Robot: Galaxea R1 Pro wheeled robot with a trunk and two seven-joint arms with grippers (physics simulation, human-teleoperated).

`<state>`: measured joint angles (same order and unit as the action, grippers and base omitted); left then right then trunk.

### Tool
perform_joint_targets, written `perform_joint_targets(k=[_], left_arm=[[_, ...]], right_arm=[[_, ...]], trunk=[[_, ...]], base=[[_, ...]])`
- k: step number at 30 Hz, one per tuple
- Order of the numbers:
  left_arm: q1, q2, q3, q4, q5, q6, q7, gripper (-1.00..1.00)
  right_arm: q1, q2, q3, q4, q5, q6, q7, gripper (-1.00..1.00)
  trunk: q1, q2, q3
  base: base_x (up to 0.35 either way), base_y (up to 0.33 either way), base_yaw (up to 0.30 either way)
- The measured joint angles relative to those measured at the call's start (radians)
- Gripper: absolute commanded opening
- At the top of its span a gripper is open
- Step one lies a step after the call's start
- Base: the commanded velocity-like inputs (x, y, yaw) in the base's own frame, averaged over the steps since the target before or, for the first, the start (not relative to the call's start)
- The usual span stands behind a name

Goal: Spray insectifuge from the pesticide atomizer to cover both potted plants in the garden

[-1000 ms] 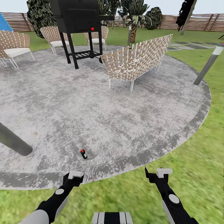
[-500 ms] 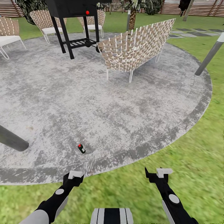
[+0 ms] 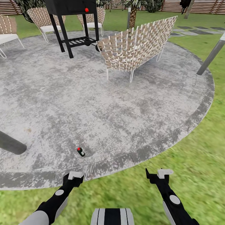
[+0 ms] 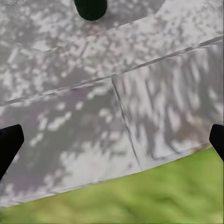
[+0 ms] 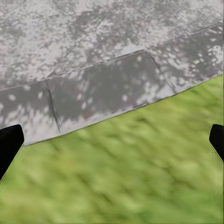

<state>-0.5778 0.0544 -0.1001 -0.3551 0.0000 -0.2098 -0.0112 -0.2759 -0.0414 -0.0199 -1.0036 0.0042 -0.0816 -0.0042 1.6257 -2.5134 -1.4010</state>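
On patio edge: pesticide atomizer (image 3: 81, 152) | left end effector (image 4: 112, 140) spread wide, empty | right end effector (image 5: 112, 140) likewise

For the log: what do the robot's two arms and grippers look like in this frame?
Both arms are glossy black toward the wrist, each with a round grey disc on its upper face. The left arm turns to a light grey sleeve lower down. The left gripper and right gripper have black fingers and a small white block on top. No cables are visible.
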Motion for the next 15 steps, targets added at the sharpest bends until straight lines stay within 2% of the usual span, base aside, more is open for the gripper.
perform_joint_targets(k=[3, 10, 15], left_arm=[[0.000, -0.001, -0.002, 0.000, -0.002, -0.001, 0.000, 1.00], [0.000, 0.000, -0.001, 0.000, 0.003, -0.002, 0.000, 1.00], [0.000, 0.000, 0.000, 0.000, 0.004, -0.003, 0.000, 1.00]], right_arm=[[0.000, 0.000, 0.000, 0.000, 0.000, 0.000, 0.000, 1.00], [0.000, 0.000, 0.000, 0.000, 0.000, 0.000, 0.000, 1.00], [0.000, 0.000, 0.000, 0.000, 0.000, 0.000, 0.000, 1.00]], trunk=[[0.000, 0.000, 0.000], [0.001, 0.000, 0.000], [0.000, 0.000, 0.000]], base=[[0.218, 0.000, 0.000], [0.039, 0.001, 0.000], [0.112, 0.073, 0.000]])
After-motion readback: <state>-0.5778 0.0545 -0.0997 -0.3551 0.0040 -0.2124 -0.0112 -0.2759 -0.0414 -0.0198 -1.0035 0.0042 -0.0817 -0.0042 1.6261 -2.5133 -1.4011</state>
